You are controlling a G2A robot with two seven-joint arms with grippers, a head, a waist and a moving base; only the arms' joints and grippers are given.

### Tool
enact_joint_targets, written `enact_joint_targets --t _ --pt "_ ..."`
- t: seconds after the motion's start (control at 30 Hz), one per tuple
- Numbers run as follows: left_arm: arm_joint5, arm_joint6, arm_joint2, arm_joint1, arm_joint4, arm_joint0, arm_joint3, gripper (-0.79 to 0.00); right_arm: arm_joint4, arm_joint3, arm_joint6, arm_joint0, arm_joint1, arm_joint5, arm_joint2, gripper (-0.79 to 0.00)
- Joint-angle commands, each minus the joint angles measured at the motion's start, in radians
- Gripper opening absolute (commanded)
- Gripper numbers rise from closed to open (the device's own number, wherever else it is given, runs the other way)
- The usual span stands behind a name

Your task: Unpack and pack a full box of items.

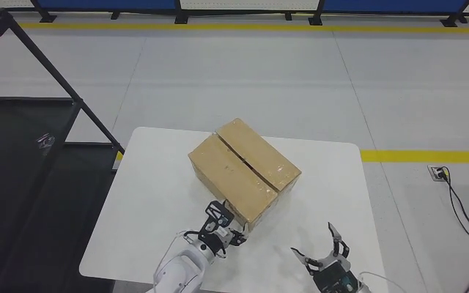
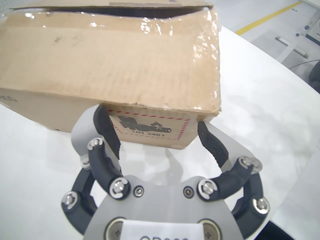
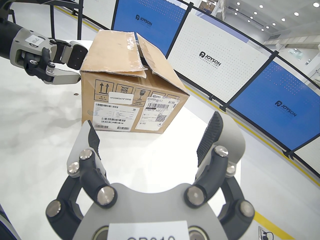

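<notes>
A brown cardboard box (image 1: pixel 243 167) sits turned at an angle in the middle of the white table (image 1: pixel 146 212), its top flaps folded down with a slit between them. My left gripper (image 1: pixel 229 218) is open right at the box's near corner, its fingers (image 2: pixel 107 128) straddling the labelled end of the box (image 2: pixel 105 63) just under a flap's edge. My right gripper (image 1: pixel 321 245) stands open near the table's front edge, well short of the box (image 3: pixel 130 86), with nothing between its fingers (image 3: pixel 210 136). The left gripper (image 3: pixel 70 68) also shows beside the box in the right wrist view.
A dark metal frame (image 1: pixel 66 95) stands off the table's left side. Bare tabletop lies to the left of the box and between the two grippers. A yellow floor line (image 1: pixel 414 156) runs past the table's right edge.
</notes>
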Motion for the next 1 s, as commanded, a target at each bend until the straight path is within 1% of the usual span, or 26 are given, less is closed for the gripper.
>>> enact_joint_targets --t 0.0,0.1,0.17,0.2,0.33,0.43,0.57,0.67,0.77,0.9,0.97 --pt "0.012 0.019 -0.045 0.005 -0.018 0.021 -0.019 0.000 0.007 -0.008 0.034 0.006 -0.003 0.014 -0.008 0.000" --pt "0.023 0.045 -0.127 0.016 -0.051 0.063 -0.053 0.000 0.047 -0.028 0.109 0.020 -0.011 0.060 -0.029 0.000" --pt "0.032 0.061 -0.190 0.023 -0.075 0.092 -0.072 0.000 0.050 -0.041 0.160 0.038 -0.015 0.056 -0.055 0.000" --pt "0.038 0.070 -0.224 0.027 -0.090 0.105 -0.081 0.000 0.024 -0.049 0.189 0.050 -0.015 0.023 -0.072 0.000" --pt "0.050 0.099 -0.356 0.038 -0.161 0.158 -0.109 0.000 0.024 -0.049 0.189 0.050 -0.015 0.023 -0.072 0.000" --pt "0.019 0.097 -0.442 0.046 -0.225 0.190 -0.117 0.000 0.024 -0.049 0.189 0.050 -0.015 0.023 -0.072 0.000" --pt "0.012 0.096 -0.449 0.047 -0.230 0.193 -0.117 0.000 0.047 -0.050 0.191 0.063 -0.018 0.006 -0.093 0.000" --pt "0.012 0.096 -0.449 0.047 -0.230 0.193 -0.117 0.000 0.055 -0.030 0.231 0.106 -0.027 -0.011 -0.158 0.000" --pt "0.024 0.102 -0.447 0.046 -0.229 0.192 -0.114 0.000 0.074 0.009 0.270 0.162 -0.043 0.003 -0.236 0.000" --pt "0.148 0.135 -0.430 0.034 -0.263 0.160 -0.092 0.000 0.130 0.067 0.319 0.223 -0.070 0.092 -0.329 0.000" --pt "0.204 0.136 -0.419 0.028 -0.297 0.140 -0.084 0.000 0.140 0.097 0.338 0.252 -0.084 0.165 -0.363 0.000"
